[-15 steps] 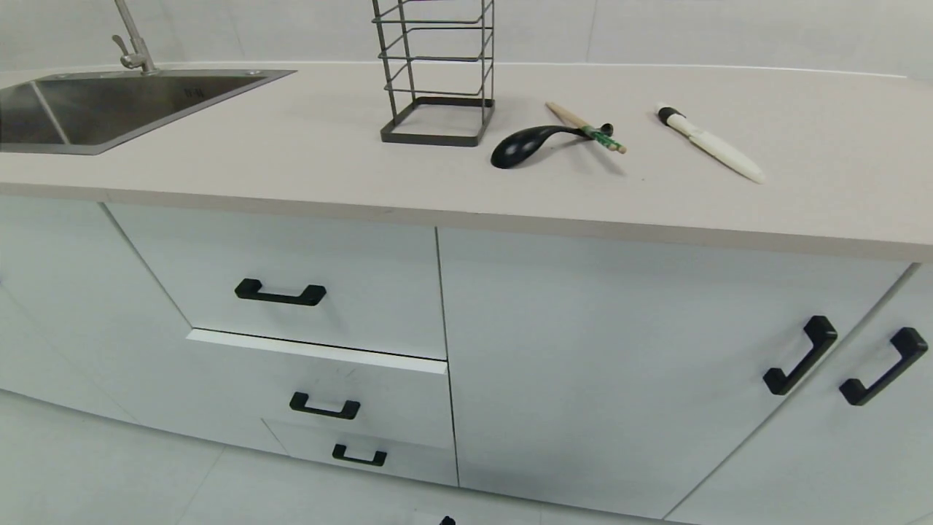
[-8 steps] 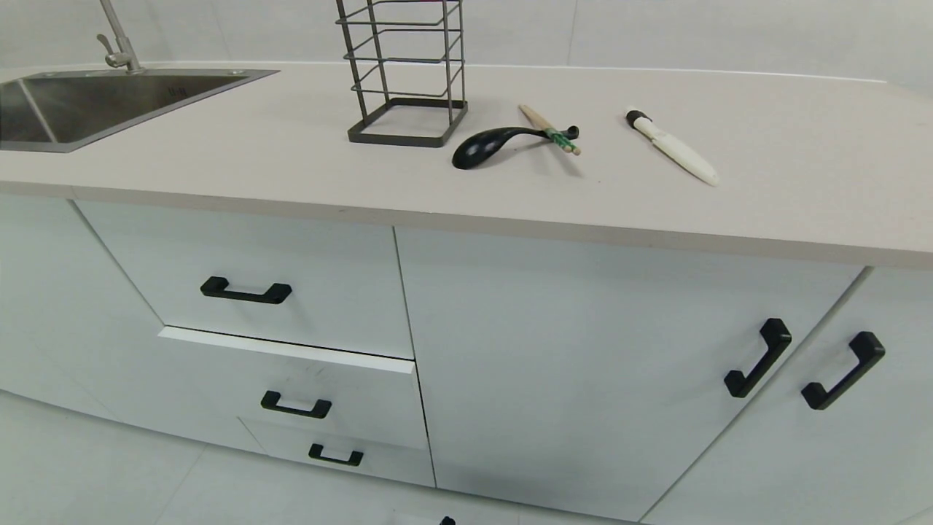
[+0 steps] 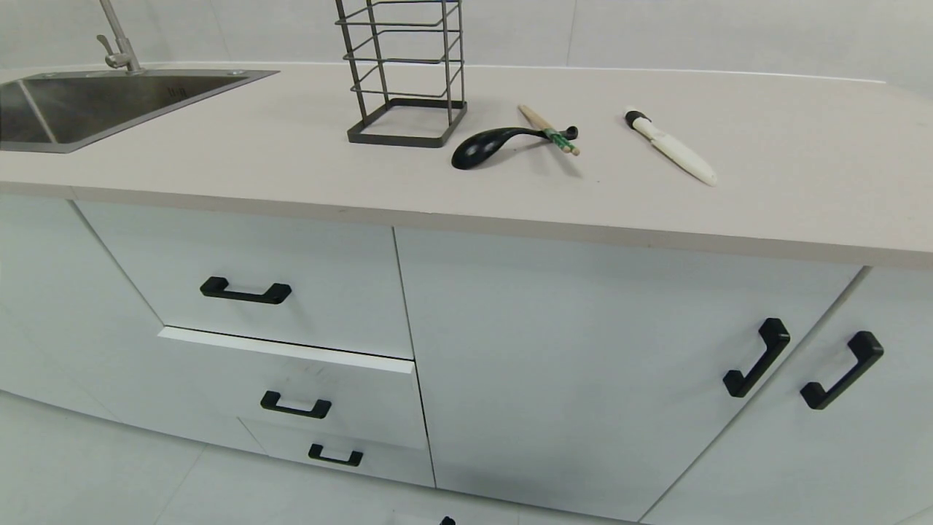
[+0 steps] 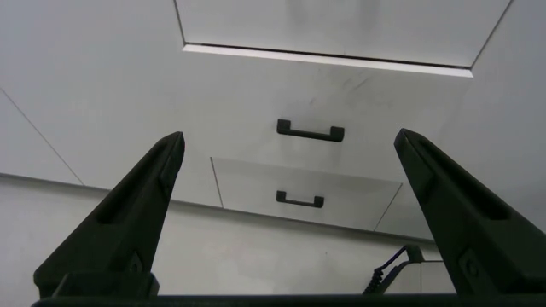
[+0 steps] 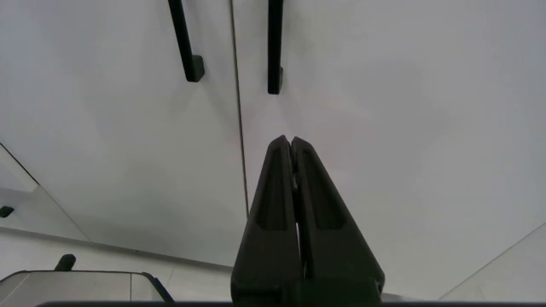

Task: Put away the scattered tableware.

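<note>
Black spoon (image 3: 485, 146) on the tabletop (image 3: 765, 204), just right of the rack (image 3: 404, 73), bowl end nearest the rack's base, handle arching up and crossing the chopsticks (image 3: 550, 131); touching there or merely overlapping, cannot tell. White knife (image 3: 670, 148) farther right of the rack, apart from the other two, lying flat. Nothing stowed in the rack yet, as far as seen. Left pincer (image 4: 290, 141) released, fingers spread wide, hanging low before the drawers (image 3: 313, 255) below and left of the rack. Right pincer (image 5: 286, 141) clenched on nothing, low before the cupboard doors (image 3: 583, 350) below and right of the rack. Likely troubles: lifting the spoon first and dragging the chopsticks along or rolling them toward the tabletop's front edge, given the crossing; pinching one chopstick of the pair and leaving the other behind; slipping on the spoon's curved, glossy handle; pushing the flat knife along instead of gripping it, with so little height above the surface; tipping the probably light wire rack while lowering a long piece into it. Far left of the rack, a sink (image 3: 109, 98) with a tap (image 3: 116, 36). Below the rack, the middle drawer (image 3: 291, 372) seemingly pulled out a little, black handles (image 3: 246, 292) jutting from every front. Worth minding, along with the overhanging tabletop edge, when raising either arm from down there.
</note>
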